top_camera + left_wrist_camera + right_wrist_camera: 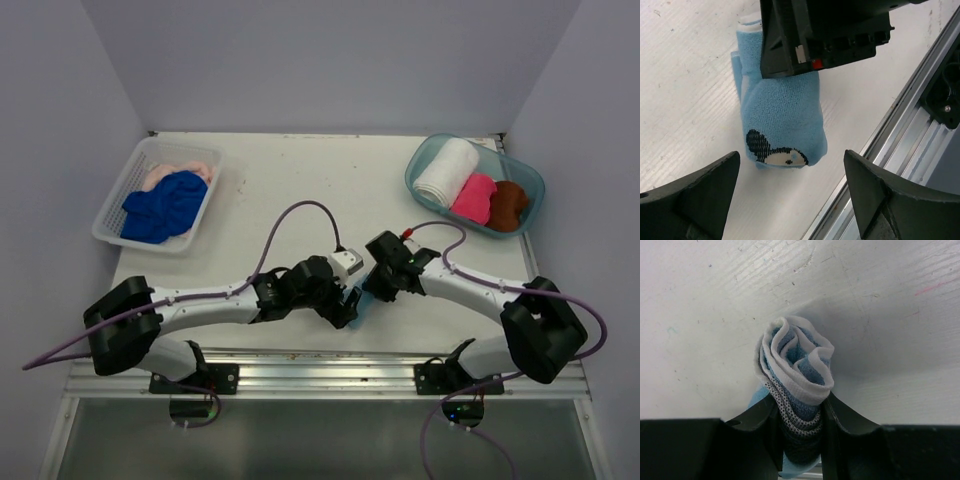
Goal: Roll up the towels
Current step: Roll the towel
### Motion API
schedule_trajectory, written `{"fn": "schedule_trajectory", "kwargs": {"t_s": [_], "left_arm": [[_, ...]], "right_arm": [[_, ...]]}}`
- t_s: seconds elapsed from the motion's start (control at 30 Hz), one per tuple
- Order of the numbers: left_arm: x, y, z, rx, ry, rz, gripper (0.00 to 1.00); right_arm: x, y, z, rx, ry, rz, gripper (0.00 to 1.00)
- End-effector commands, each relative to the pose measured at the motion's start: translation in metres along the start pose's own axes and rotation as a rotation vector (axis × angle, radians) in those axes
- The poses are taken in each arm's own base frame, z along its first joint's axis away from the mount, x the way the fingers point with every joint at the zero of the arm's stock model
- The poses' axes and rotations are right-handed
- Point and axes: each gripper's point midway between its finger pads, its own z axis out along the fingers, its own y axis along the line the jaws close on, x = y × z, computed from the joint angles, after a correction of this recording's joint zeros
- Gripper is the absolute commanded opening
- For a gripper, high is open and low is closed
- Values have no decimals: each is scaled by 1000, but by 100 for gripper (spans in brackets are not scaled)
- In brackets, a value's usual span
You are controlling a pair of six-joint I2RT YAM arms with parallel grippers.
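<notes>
Lying on the white surface [300, 180] at lower centre of the overhead view: rolled light blue cartoon-print towel [782, 120], clenched at one end by right gripper [800, 410]. Left gripper [790, 165] released, spread wide at the roll's other end.

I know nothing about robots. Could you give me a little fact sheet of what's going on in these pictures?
Right gripper: shut on the rolled light blue towel
Left gripper: open, its fingers clear of that towel
Teal tub: white towel rolled, pink towel and brown towel beside it
White basket: royal blue towel and peach towel, crumpled, not rolled
</notes>
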Motion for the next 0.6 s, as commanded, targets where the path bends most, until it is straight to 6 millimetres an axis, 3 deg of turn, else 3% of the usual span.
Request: {"fn": "schedule_trajectory", "kwargs": {"t_s": [0.0,0.23,0.3,0.57], "left_arm": [[-20,3,2,-77,-62,95,88],[-5,-13,17,-105,-27,174,87],[-13,-20,22,-90,-64,173,87],[-10,-15,39,-124,-63,168,81]], "right_arm": [[-3,0,-3,31,-10,-2,10],[-2,6,-3,18,1,3,10],[-1,6,-2,16,8,6,10],[0,7,-2,16,16,9,10]]}}
